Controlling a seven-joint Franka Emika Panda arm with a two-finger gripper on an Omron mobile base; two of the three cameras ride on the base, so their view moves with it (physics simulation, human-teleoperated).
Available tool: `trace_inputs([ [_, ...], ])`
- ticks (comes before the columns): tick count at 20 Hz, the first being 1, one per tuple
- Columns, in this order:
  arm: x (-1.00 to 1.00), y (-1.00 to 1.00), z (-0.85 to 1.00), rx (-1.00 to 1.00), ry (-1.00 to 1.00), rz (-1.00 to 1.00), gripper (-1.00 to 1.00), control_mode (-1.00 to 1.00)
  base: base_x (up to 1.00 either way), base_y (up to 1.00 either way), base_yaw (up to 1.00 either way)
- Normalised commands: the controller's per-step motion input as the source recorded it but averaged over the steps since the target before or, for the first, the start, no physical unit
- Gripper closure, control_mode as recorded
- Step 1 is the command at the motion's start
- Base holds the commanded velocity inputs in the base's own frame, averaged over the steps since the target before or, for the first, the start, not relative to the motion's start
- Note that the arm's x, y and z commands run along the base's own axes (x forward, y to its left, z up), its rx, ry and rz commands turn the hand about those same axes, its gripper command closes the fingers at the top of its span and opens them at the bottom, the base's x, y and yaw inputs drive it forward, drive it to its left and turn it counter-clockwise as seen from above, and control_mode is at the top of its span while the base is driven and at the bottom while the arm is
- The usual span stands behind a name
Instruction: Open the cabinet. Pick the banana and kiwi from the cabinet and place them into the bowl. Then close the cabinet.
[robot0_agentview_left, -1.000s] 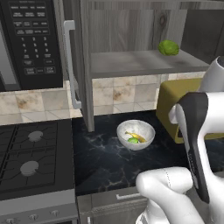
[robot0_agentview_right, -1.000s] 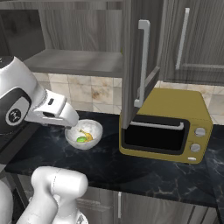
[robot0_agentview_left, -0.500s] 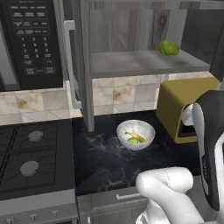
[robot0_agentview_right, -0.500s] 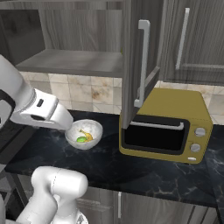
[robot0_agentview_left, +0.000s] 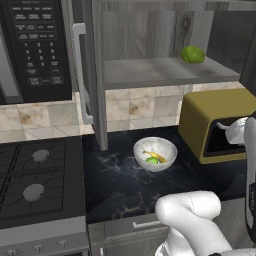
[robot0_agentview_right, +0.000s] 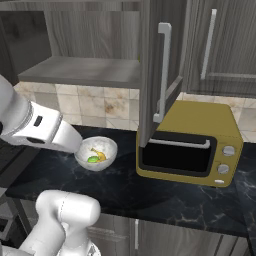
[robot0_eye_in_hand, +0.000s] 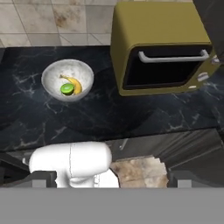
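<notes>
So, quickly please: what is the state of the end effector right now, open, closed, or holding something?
End effector: cannot be told. The banana and kiwi lie in the bowl, so it holds neither.

- The bowl (robot0_eye_in_hand: 68, 79) sits on the dark marbled counter (robot0_eye_in_hand: 39, 120), left of the oven (robot0_eye_in_hand: 159, 48) and apart from it.
- The banana (robot0_eye_in_hand: 73, 84) and the kiwi (robot0_eye_in_hand: 67, 89) lie in the bowl, touching, the kiwi's green face up.
- Beige tiles (robot0_eye_in_hand: 52, 19) run behind the bowl.
- The oven's dark door with its silver handle faces the counter's front edge.
</notes>
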Motion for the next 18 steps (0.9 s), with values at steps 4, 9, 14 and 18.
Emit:
trace_inputs([
  [4,-0.3,-0.17,0.16,0.0,-0.03,0.0,1.0,-1.0,0.0,0.0,0.0],
  [9,-0.19,-0.16,0.1,0.0,-0.01,0.0,1.0,-1.0,0.0,0.0,0.0],
  [14,-0.02,-0.18,0.02,0.0,0.0,0.0,1.0,-1.0,0.0,0.0,0.0],
  [18,0.0,-0.33,0.0,0.01,0.0,0.0,1.0,-1.0,0.0,0.0,0.0],
])
